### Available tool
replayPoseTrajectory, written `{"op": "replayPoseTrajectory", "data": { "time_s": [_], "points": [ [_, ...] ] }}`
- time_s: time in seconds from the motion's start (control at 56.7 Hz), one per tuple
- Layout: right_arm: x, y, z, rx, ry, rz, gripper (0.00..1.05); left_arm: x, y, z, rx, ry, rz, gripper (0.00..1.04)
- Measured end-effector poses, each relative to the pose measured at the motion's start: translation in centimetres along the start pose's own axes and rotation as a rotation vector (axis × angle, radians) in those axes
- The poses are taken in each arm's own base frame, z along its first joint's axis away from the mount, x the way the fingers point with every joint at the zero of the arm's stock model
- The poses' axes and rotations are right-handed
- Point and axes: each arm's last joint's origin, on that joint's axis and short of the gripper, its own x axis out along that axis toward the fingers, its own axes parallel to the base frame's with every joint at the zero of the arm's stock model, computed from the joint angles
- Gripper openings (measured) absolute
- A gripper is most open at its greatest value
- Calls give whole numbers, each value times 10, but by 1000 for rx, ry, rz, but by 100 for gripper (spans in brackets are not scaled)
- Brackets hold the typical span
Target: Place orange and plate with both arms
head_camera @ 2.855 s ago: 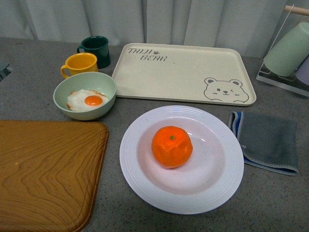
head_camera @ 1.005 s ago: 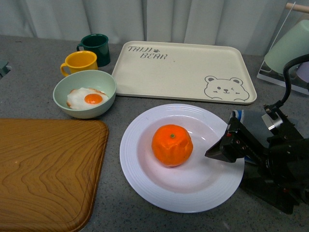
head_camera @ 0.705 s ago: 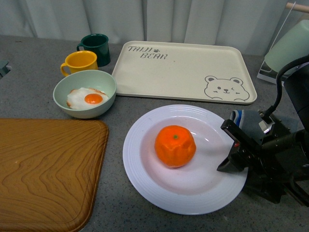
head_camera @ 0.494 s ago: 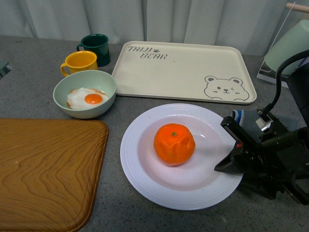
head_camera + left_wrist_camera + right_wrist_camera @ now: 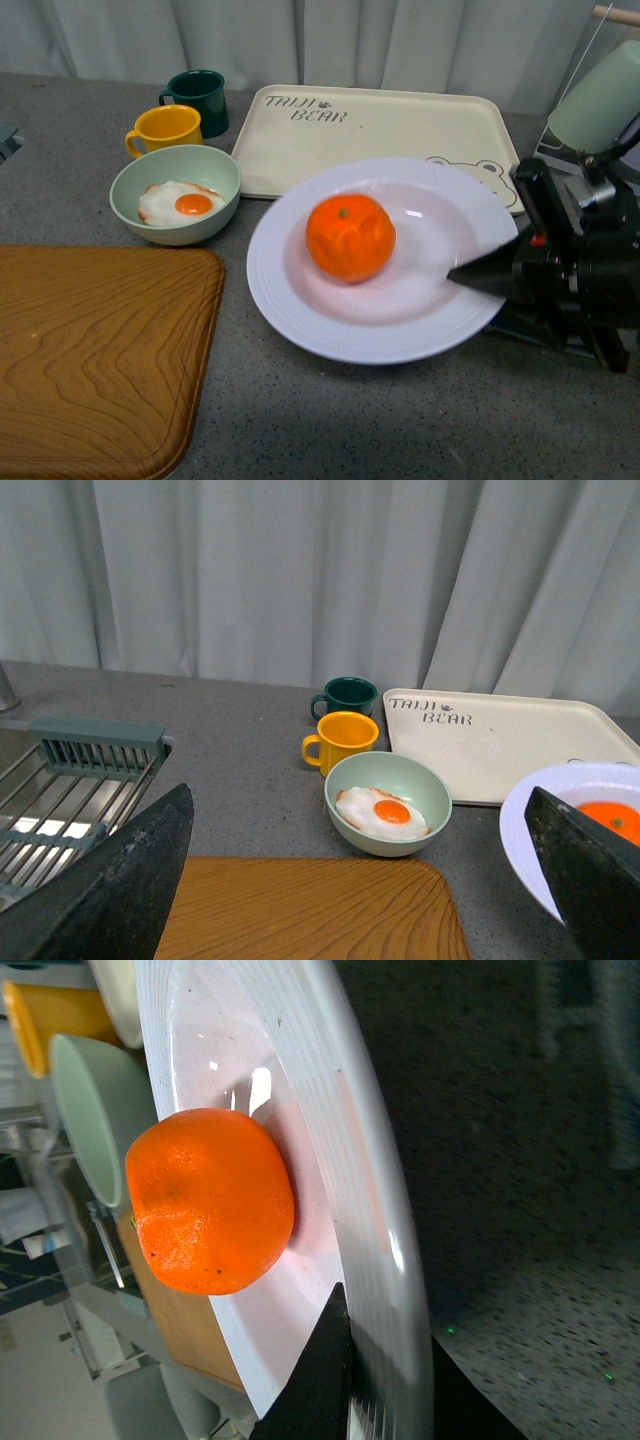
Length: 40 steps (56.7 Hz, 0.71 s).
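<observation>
The white plate (image 5: 270, 270) with the ridged rim carries the orange (image 5: 350, 237) in its hollow. My right gripper (image 5: 478, 275) is shut on the plate's right rim and holds it slightly raised, with its far edge over the front edge of the bear tray. In the right wrist view the black fingers (image 5: 325, 1370) pinch the rim of the plate (image 5: 340, 1110), with the orange (image 5: 210, 1200) just beyond. My left gripper (image 5: 358, 810) is open and empty, off to the left. Its view shows the plate's edge (image 5: 525, 820) and the orange (image 5: 610, 820) at the right.
The beige bear tray (image 5: 380, 130) lies behind the plate. A pale green bowl with a fried egg (image 5: 175, 195), a yellow mug (image 5: 165, 130) and a dark green mug (image 5: 200, 100) stand at the back left. A wooden board (image 5: 90, 350) lies front left. A cup rack (image 5: 600, 100) stands far right.
My right gripper came in from the right and shut on the plate's right rim. The plate with the orange has since risen and moved back toward the bear tray.
</observation>
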Motion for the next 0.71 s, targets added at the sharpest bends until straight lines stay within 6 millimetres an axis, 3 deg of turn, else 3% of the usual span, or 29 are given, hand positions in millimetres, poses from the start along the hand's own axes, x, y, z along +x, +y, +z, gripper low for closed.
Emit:
{"op": "replayPoseTrajectory", "data": {
  "time_s": [0.141, 0.264, 0.458, 0.705],
  "points": [
    [6, 14, 16, -5, -36, 57, 4, 0, 0, 0, 0, 0, 0, 98],
    [24, 23, 38, 13, -70, 65, 4, 0, 0, 0, 0, 0, 0, 98],
    [66, 38, 75, 75, -142, 66, 4, 0, 0, 0, 0, 0, 0, 98],
    [124, 55, 103, 178, -194, 42, 4, 0, 0, 0, 0, 0, 0, 98]
  ]
}}
